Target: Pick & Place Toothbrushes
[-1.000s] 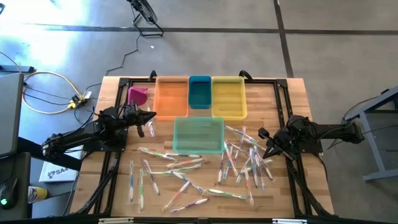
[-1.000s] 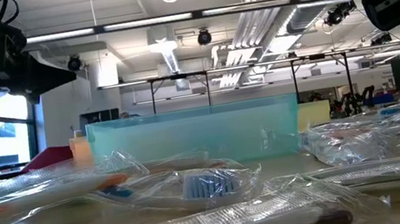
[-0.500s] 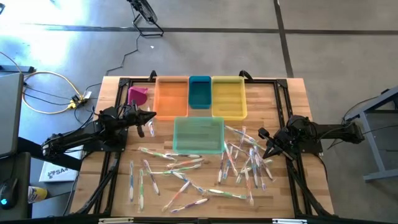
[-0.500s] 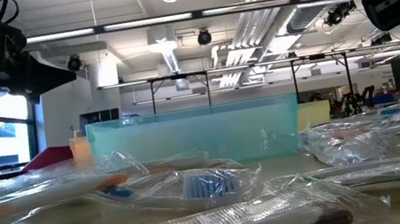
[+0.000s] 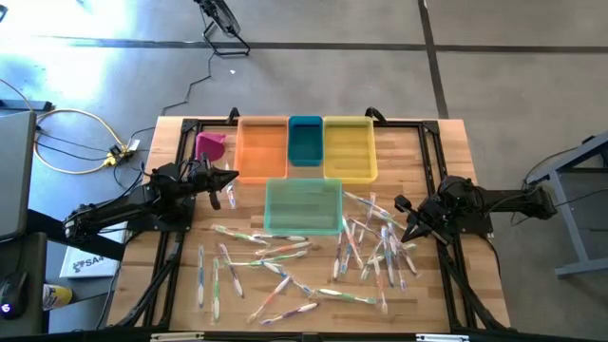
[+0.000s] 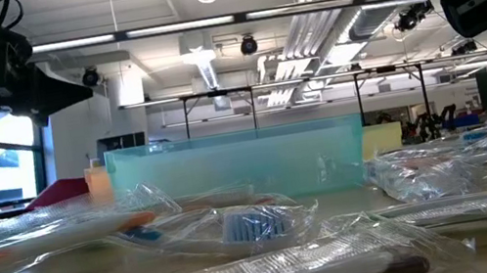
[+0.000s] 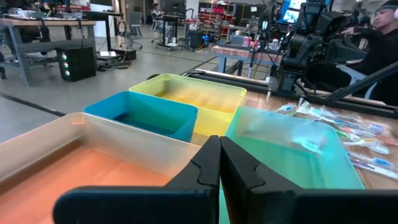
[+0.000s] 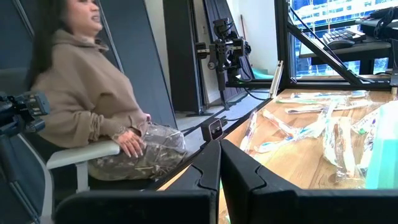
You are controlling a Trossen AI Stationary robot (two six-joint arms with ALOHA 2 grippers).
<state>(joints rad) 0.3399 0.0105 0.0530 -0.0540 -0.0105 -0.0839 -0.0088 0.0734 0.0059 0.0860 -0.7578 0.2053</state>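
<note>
Nearest you, the toothbrushes (image 5: 304, 256) lie scattered in clear wrappers across the front half of the wooden table (image 5: 437, 142), in a loose spread at the front left and a denser heap at the right front; none is in a bin that you can see. In the low view the wrapped brushes (image 6: 239, 226) fill the foreground.

Just behind them, at the middle of the table, sits a pale green bin (image 5: 303, 205). At its left your left gripper (image 5: 231, 180) hangs above the table, fingers pressed together and holding nothing, pointing toward the bins. At the right side your right gripper (image 5: 401, 203) hangs over the edge of the heap, its fingers also pressed together and empty.

Farther back, three bins stand side by side along the rear edge: an orange bin (image 5: 261, 147), a smaller blue bin (image 5: 305, 141) and a yellow bin (image 5: 349, 147). A pink bin (image 5: 210, 145) lies left of the orange one.

Beyond the table, the right wrist view shows a seated person (image 8: 93, 118) in a tan hooded top
</note>
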